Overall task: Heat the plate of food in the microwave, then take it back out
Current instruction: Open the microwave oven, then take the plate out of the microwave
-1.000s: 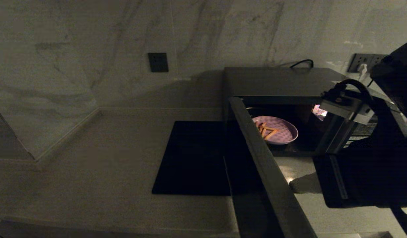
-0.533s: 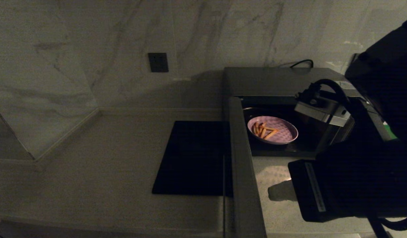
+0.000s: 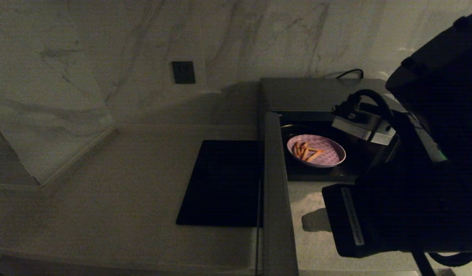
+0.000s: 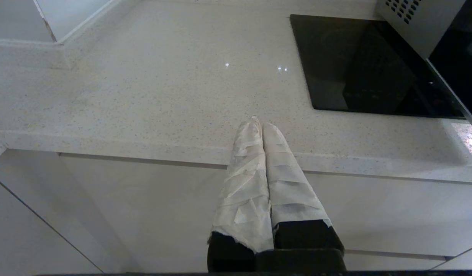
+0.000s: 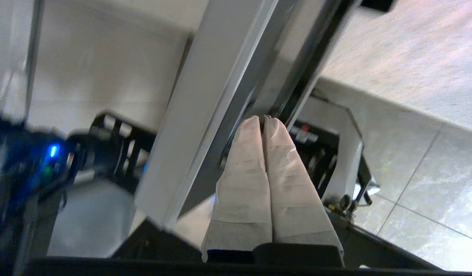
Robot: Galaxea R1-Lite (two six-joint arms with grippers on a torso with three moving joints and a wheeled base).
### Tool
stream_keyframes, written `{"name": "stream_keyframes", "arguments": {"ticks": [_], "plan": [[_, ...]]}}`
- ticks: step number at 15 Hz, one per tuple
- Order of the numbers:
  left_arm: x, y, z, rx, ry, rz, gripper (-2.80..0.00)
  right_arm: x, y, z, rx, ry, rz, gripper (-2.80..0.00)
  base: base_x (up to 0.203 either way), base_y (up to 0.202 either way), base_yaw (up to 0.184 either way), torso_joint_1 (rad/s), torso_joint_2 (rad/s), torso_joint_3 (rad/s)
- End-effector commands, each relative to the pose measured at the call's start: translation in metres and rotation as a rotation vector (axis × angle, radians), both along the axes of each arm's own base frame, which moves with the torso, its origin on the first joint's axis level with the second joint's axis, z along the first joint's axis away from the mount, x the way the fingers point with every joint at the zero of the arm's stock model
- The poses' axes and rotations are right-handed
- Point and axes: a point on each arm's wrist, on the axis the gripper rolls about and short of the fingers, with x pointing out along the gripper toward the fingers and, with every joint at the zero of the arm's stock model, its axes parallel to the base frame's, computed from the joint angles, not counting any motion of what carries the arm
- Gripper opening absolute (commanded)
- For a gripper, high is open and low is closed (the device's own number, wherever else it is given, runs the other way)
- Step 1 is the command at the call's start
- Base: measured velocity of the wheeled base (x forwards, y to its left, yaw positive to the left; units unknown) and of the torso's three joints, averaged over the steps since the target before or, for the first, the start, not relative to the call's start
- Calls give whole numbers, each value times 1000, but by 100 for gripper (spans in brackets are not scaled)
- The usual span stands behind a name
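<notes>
Few thin fries lie on round lilac plate of food.

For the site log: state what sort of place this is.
Most likely a home kitchen: a pale speckled stone counter below a marble-look wall, a flat black square cooktop on it, and a boxy silver-grey microwave, door open, holding a lilac plate of fries.

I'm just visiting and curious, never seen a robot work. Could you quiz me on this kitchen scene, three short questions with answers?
1. True or false: the microwave door stands open.
2. Where is the plate of food? A) on the black cooktop B) inside the microwave C) in a pincer
3. Fill in: the right pincer, beside the door's edge, is ____.

Key: 1 true; 2 B; 3 shut
</notes>
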Motion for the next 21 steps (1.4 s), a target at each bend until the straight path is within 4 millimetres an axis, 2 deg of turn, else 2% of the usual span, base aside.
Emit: {"name": "stream_keyframes", "arguments": {"ticks": [1, 3, 5, 7, 10, 12, 15, 17, 21], "plan": [[0, 0, 0, -1, 0, 1, -280, 5, -7, 2, -27, -65, -121, -280, 0, 0, 0, 0, 0, 0], [0, 0, 0, -1, 0, 1, -280, 16, -19, 5, -28, -118, -298, -280, 0, 0, 0, 0, 0, 0], [0, 0, 0, -1, 0, 1, -280, 25, -37, 9, -10, -126, -402, -280, 0, 0, 0, 0, 0, 0], [0, 0, 0, -1, 0, 1, -280, 40, -60, 8, -13, -120, -532, -280, 0, 0, 0, 0, 0, 0], [0, 0, 0, -1, 0, 1, -280, 65, -98, -14, -110, -89, -762, -280, 0, 0, 0, 0, 0, 0], [0, 0, 0, -1, 0, 1, -280, 81, -116, -28, -165, -58, -868, -280, 0, 0, 0, 0, 0, 0], [0, 0, 0, -1, 0, 1, -280, 119, -125, -59, -193, -47, -953, -280, 0, 0, 0, 0, 0, 0], [0, 0, 0, -1, 0, 1, -280, 135, -122, -77, -181, -73, -954, -280, 0, 0, 0, 0, 0, 0], [0, 0, 0, -1, 0, 1, -280, 160, -113, -80, -125, -131, -956, -280, 0, 0, 0, 0, 0, 0]]}}
